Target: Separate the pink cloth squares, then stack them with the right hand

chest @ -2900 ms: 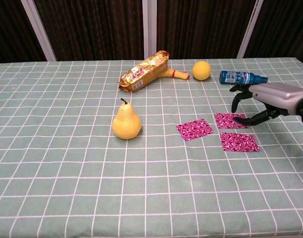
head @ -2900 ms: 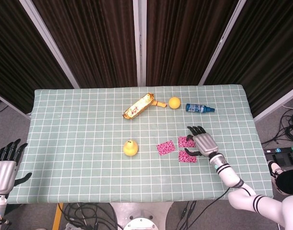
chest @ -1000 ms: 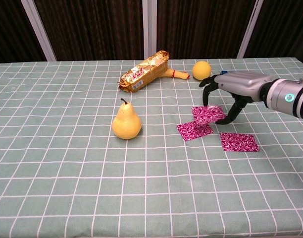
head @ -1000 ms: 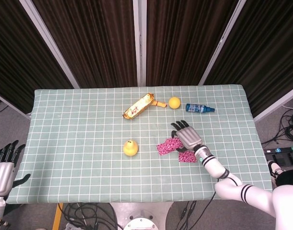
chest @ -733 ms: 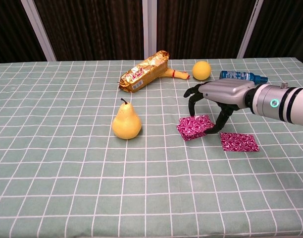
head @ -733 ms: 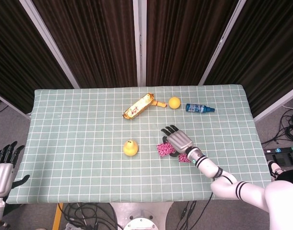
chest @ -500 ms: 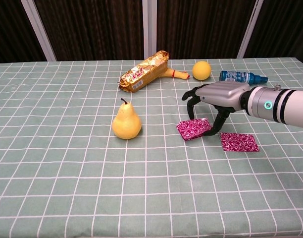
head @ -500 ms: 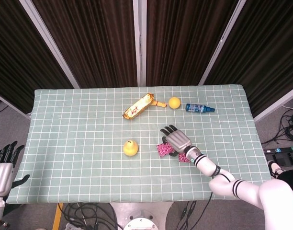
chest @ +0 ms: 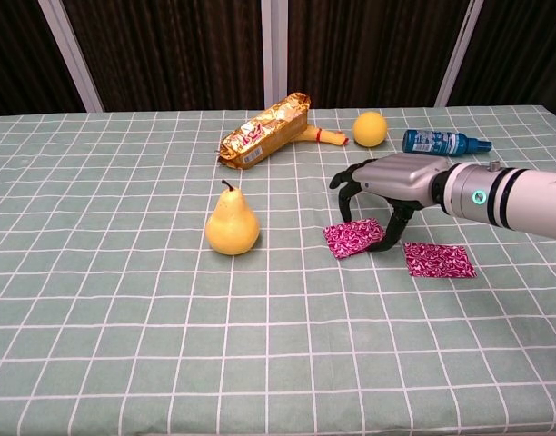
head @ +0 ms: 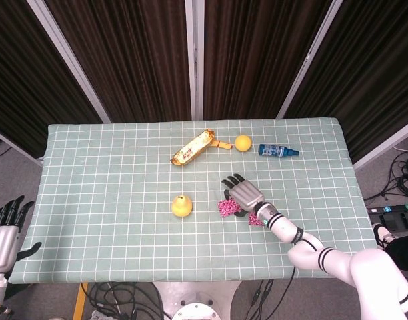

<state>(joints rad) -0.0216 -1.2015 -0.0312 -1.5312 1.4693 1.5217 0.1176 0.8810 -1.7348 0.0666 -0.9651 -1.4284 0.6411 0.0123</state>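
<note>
Two pink cloth squares (chest: 353,238) lie overlapped, one on the other, right of the pear; in the head view they show as one pink patch (head: 227,207). A third pink square (chest: 439,260) lies flat to their right (head: 255,219). My right hand (chest: 387,186) arches over the overlapped pair, thumb on the top square's right edge and fingers curved down at its far edge, so it holds the top square; from above, the right hand (head: 244,195) hides part of the pair. My left hand (head: 4,230) hangs off the table's left front corner, fingers apart, holding nothing.
A yellow pear (chest: 232,224) stands left of the cloths. At the back lie a gold snack packet (chest: 264,130), a small orange item (chest: 323,136), a yellow round fruit (chest: 370,128) and a blue bottle (chest: 441,142) on its side. The green checked tablecloth (chest: 124,345) covers the table.
My right hand carried one pink square leftward from beside the third square onto the left one, then shifted slightly further left with it. The left hand stayed put.
</note>
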